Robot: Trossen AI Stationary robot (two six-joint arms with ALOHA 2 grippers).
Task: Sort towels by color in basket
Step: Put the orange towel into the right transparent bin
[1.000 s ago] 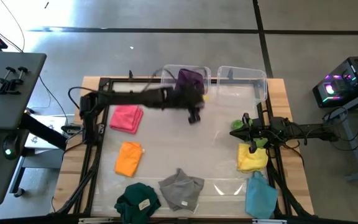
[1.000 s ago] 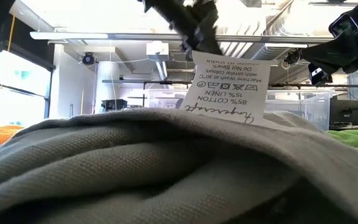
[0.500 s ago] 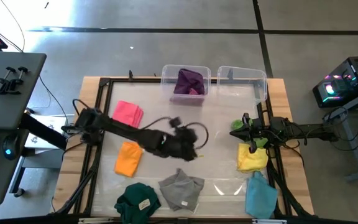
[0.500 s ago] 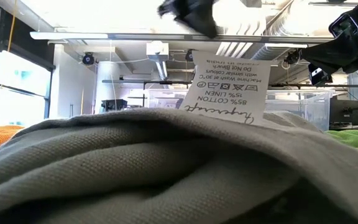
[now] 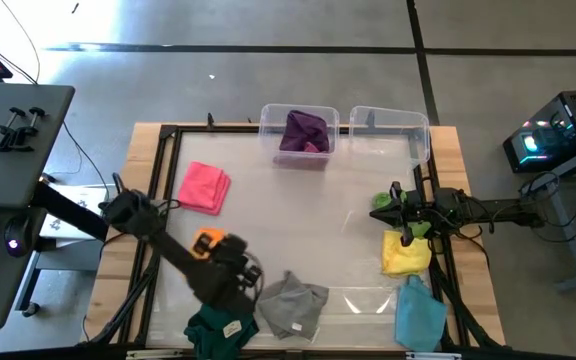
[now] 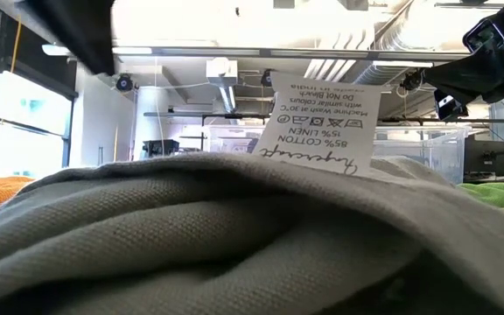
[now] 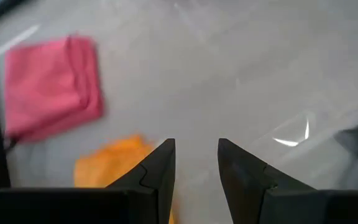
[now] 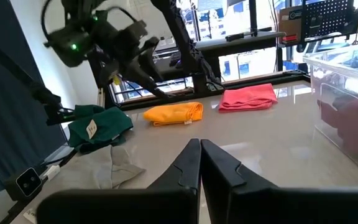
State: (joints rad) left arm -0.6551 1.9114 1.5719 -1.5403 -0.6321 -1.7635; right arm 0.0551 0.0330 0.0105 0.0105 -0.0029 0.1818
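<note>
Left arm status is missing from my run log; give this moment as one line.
left gripper: open, empty, above orange towel and dark green towel | purple towel: in bin | right gripper: shut, waiting at right edge

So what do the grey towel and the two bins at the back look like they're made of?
The grey towel looks like matte woven cloth; its label reads 85% cotton, 15% linen. The bins look like clear, glossy plastic: the purple towel shows through one.

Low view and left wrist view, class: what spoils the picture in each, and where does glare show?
Low view: the grey towel fills the foreground, hiding the table; a dark arm at the upper left is smeared. Left wrist view: the pink towel and orange towel are soft with motion blur; bright glare streaks the table beyond the open left gripper.
</note>
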